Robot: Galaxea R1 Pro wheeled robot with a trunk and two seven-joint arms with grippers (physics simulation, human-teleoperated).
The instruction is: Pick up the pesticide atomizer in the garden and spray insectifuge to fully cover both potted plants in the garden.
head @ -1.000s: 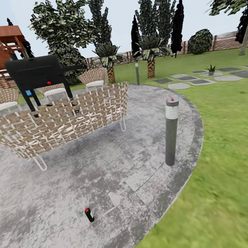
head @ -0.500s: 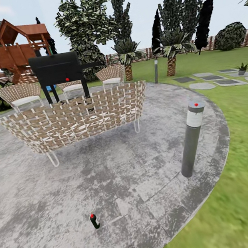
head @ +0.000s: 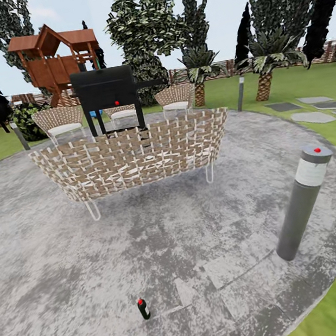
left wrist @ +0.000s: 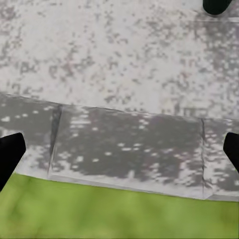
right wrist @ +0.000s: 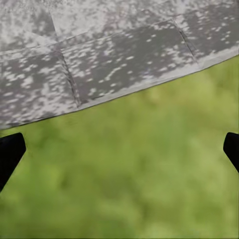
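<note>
the pesticide atomizer [head: 143,308] stands upright on the round grey patio [head: 55,276], low in the head view and a little left of centre, its red top up and its long axis vertical. nothing touches it. a tall grey lamp post [head: 302,205] stands well apart to its right, and a woven sofa [head: 133,157] sits farther back.

the left hand [left wrist: 119,149] has its two dark fingertips [left wrist: 10,152] wide apart with bare paving and a strip of lawn between them. the right hand [right wrist: 119,152] is likewise spread, looking down at grass beside the patio's edge. both are empty.

the bottle lies ahead of the robot and slightly to its left, so the left arm looks the nearer one, though the head view gives no sight of either arm to confirm it. with the bottle upright, a side-on grip around its body seems the fitting approach, once the base closes in.
</note>
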